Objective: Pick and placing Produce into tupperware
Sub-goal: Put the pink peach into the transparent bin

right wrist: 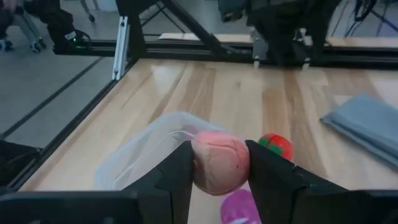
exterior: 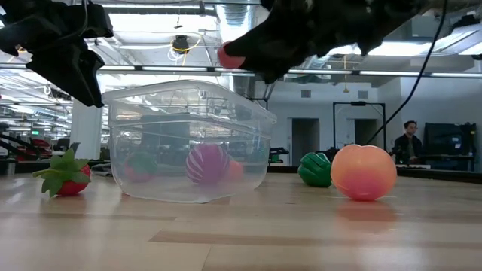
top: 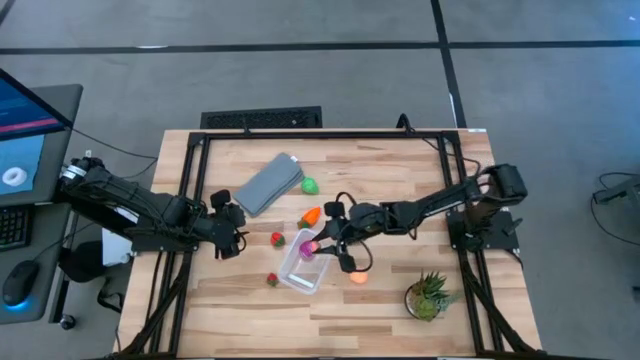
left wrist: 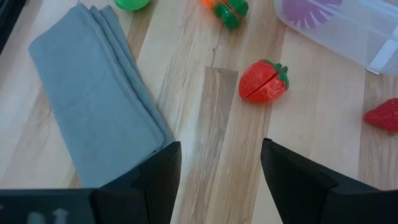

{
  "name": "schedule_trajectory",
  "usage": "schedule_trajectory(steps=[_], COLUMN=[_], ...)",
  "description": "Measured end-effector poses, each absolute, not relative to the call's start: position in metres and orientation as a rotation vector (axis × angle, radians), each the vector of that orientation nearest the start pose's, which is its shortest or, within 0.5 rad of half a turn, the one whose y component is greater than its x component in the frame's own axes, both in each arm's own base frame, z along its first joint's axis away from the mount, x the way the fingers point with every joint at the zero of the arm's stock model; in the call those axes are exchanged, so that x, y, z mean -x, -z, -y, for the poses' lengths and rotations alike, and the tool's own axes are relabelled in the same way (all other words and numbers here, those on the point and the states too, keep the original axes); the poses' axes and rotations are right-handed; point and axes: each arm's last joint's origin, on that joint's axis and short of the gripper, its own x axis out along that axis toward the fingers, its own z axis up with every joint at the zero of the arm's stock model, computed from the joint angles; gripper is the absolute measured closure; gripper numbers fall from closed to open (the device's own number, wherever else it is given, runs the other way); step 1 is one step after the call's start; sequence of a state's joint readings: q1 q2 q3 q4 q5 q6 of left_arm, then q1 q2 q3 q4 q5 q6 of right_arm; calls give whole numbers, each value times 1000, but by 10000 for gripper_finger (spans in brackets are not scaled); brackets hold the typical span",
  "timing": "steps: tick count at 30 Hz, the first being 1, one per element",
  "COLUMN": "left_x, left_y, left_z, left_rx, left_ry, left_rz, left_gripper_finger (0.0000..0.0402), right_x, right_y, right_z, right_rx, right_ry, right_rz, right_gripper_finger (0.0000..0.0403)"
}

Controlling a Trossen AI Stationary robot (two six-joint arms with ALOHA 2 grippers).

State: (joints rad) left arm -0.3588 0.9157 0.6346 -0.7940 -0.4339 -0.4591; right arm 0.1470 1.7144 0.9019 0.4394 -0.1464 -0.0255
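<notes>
The clear tupperware (top: 300, 268) (exterior: 188, 143) stands on the table with a purple piece (right wrist: 239, 208) (exterior: 207, 164) inside it. My right gripper (top: 316, 243) (right wrist: 219, 165) hangs over the tupperware, shut on a pinkish-red round piece (right wrist: 219, 160) (exterior: 232, 56). My left gripper (top: 232, 238) (left wrist: 221, 180) is open above bare wood, left of a red strawberry (left wrist: 264, 81) (top: 277, 238). On the table lie a second strawberry (top: 271, 280) (exterior: 68, 175), an orange carrot (top: 311, 216), a light green piece (top: 309, 185), a dark green piece (exterior: 316, 169) and a yellow-orange ball (top: 357, 277) (exterior: 364, 172). My right gripper pinches the pinkish-red piece by its two opposite sides (right wrist: 198, 163), one finger on each. The fingers reach in from the table's right side, slanting down. The piece is lifted clear, above the tupperware's open top.
A grey folded rectangle (top: 268, 183) (left wrist: 93, 93) lies toward the far left, close to my left gripper. A spiky green potted plant (top: 430, 295) stands near the right near corner. A dark frame (top: 190, 160) borders the table. People show in the room beyond.
</notes>
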Motion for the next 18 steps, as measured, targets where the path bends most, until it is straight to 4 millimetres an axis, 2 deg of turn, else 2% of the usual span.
schedule_trajectory(steps=[8, 18], left_x=[-150, -151], left_y=[-220, -220], left_z=[43, 44], left_rx=[8, 12], left_ry=[-290, -287], left_rz=[-943, -934], left_gripper_finger=[191, 191], right_x=[-388, -390], right_y=[-177, -173], right_z=[-65, -65], right_rx=[14, 14], right_ry=[-351, -345], right_rz=[-417, -512], right_gripper_finger=[245, 238])
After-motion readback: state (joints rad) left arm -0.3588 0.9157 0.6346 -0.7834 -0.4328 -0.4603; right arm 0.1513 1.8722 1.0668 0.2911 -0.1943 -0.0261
